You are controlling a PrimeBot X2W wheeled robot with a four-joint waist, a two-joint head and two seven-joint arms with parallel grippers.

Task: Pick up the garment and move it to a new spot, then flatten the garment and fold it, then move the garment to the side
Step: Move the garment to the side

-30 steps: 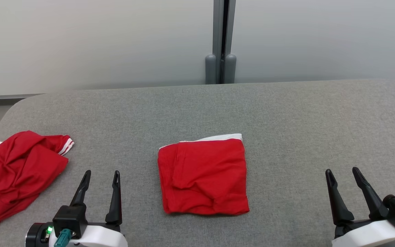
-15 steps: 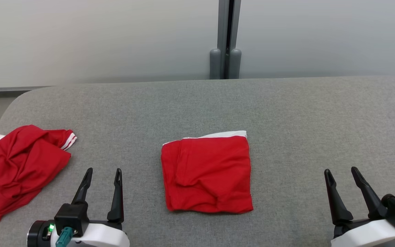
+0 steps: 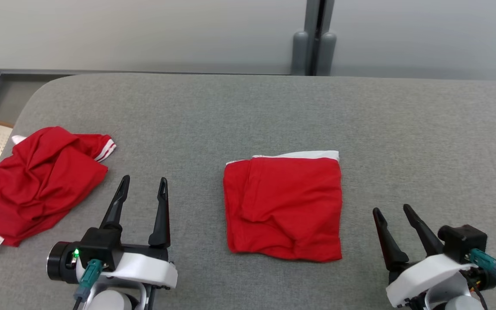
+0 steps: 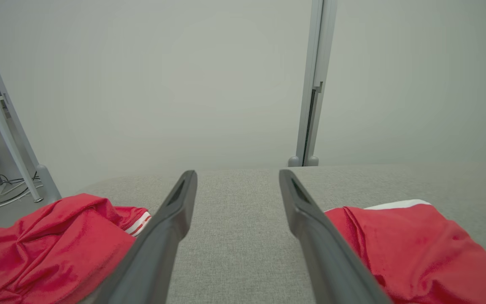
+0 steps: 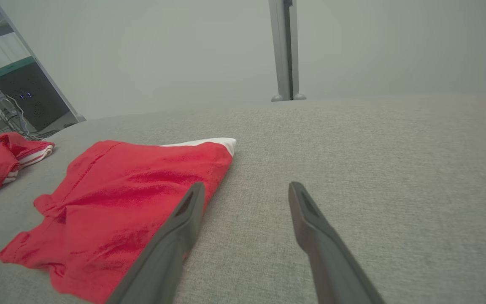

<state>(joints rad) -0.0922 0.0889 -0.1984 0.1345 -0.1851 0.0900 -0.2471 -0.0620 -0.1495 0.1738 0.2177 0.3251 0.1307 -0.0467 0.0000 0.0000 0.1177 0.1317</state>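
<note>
- Sitting in the middle of the grey desk (image 3: 248, 112) is the folded garment (image 3: 284, 206). It is a neat red square with a white edge (image 3: 299, 154) peeking out at the far side. It lies flat, so I think the folding part is done.
- The left pincer (image 3: 144, 178) is wide open and has nothing in it. It hangs just left of the folded garment and does not touch it.
- The right pincer (image 3: 390, 208) is wide open and empty too. It hangs near the garment's right side, with bare desk between.
- One pincer waits on each side, likely so they can grab two edges together and keep the folds from falling apart.
- A crumpled garment (image 3: 37, 181), also red, lies in a heap at the left end of the desk, well apart from the neat one.
- What looks left to do is moving the folded garment to the side.
</note>
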